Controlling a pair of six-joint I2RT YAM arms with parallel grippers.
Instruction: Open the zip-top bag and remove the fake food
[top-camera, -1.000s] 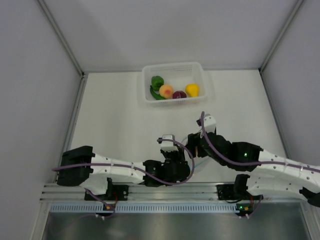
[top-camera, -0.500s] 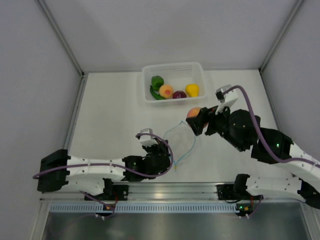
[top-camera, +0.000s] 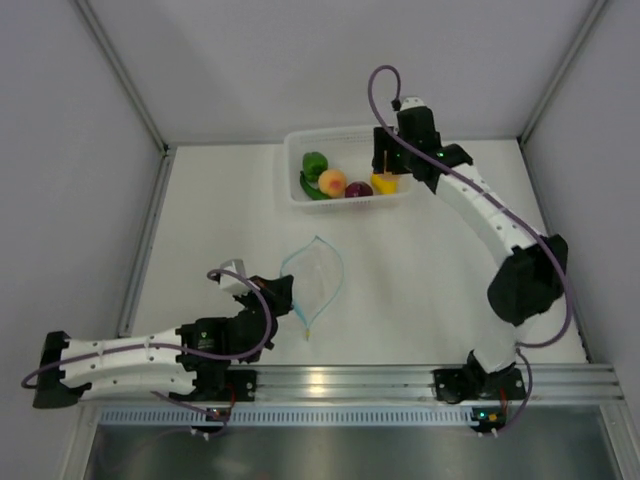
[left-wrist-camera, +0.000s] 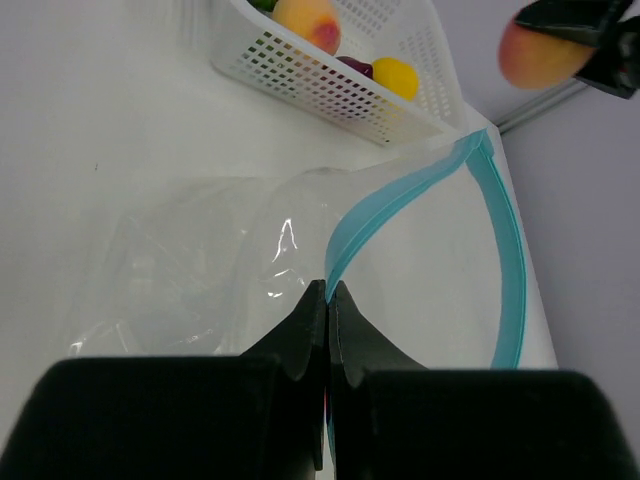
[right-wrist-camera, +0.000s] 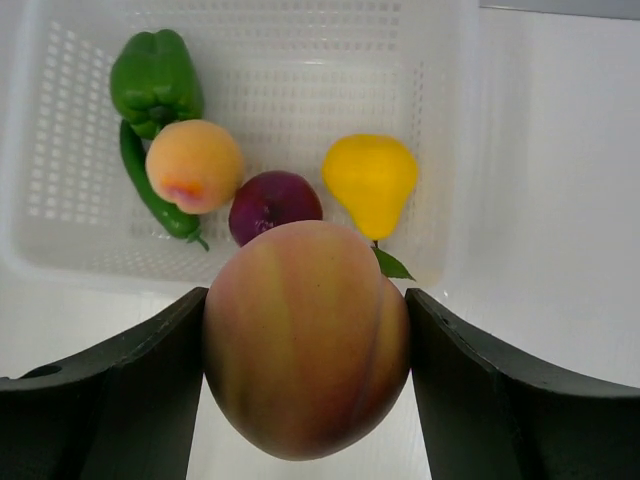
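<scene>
The zip-top bag (top-camera: 320, 268) hangs from my left gripper over the table with its light blue zip strip (left-wrist-camera: 400, 195) spread open, and nothing shows inside it. My left gripper (left-wrist-camera: 328, 292) is shut on the left side of that strip (top-camera: 283, 292). My right gripper (right-wrist-camera: 306, 300) is shut on a peach-orange fruit (right-wrist-camera: 305, 345), held above the front of the white basket (right-wrist-camera: 440, 110). In the basket lie other fake food: a green pepper (right-wrist-camera: 155, 78), a slim green chili (right-wrist-camera: 150, 195), a smaller peach fruit (right-wrist-camera: 193, 165), a purple piece (right-wrist-camera: 272, 205) and a yellow pear (right-wrist-camera: 370, 182).
The white mesh basket (top-camera: 295, 195) stands at the back middle of the table, against the rear wall. Grey walls close in the table on the left, right and back. The right arm (top-camera: 500, 230) stretches across the right half of the table.
My right arm carried the peach-orange fruit from the bag up and back to above the basket. My left arm drew back to the left, still gripping the zip strip; the bag shifted left.
</scene>
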